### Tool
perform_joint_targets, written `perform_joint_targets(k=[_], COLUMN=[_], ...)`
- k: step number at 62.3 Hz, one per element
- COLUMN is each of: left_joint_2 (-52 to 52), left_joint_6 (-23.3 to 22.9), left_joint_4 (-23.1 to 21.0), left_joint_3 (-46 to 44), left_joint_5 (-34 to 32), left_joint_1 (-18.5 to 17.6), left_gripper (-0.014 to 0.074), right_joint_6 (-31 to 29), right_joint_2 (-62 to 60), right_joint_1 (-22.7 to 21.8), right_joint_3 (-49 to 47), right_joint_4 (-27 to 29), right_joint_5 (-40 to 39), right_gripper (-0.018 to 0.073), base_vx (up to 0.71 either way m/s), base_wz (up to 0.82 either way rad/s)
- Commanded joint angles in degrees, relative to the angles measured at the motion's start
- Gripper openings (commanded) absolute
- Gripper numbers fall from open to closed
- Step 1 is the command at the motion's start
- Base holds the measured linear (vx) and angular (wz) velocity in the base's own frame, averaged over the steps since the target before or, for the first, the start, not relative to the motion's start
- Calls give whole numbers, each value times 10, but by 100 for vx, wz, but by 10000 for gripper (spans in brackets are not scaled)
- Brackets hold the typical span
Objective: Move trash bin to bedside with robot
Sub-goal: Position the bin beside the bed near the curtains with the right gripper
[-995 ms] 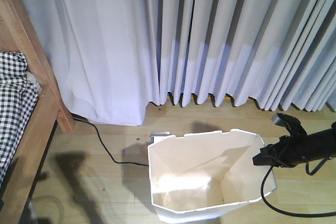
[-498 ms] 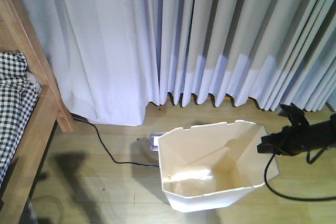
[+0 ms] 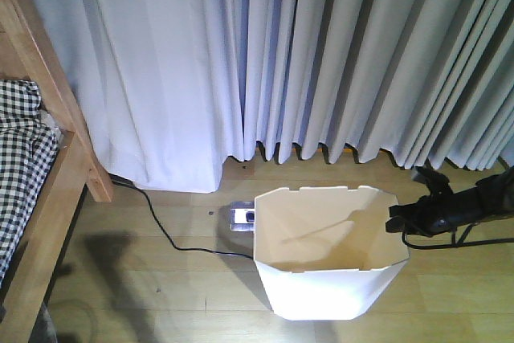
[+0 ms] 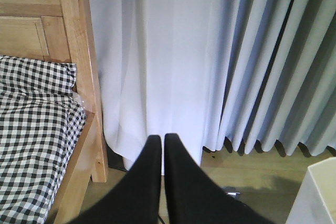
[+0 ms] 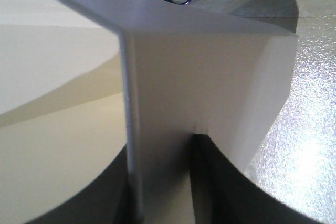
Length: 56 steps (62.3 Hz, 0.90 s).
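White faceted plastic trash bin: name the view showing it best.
The exterior front-facing view: the white faceted plastic trash bin shows whole. The left wrist view catches only one corner; the right wrist view only a close wall section.

Pale pleated curtains (image 3: 321, 54), light wooden floor (image 3: 144, 287), trailing black cable (image 3: 163, 230)

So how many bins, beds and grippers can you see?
bin: 1
bed: 1
grippers: 2, the left gripper and the right gripper
Total: 4
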Motion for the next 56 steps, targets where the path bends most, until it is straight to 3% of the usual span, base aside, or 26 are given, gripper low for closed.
perform_joint_targets(k=[1,29,56], left_joint_2=[3,3,3], left_joint_6=[-2,-2,-2], left_joint_4=[-1,-1,-1], left_joint_3=[2,2,2], left_joint_5=[-41,-41,-41], left_joint_1=[0,0,0], left_gripper=[-6,-6,-6], right_joint_6=[12,115,161], right_joint_2=[-14,138,248], right_joint_1=[4,78,92], right_joint_3=[-45,-252,-388], right_joint_4=[21,-10,-7], right_joint_5=[111,137,139], right_gripper=[-5,-3,9], base_vx=[0,0,0], base_wz=[0,0,0])
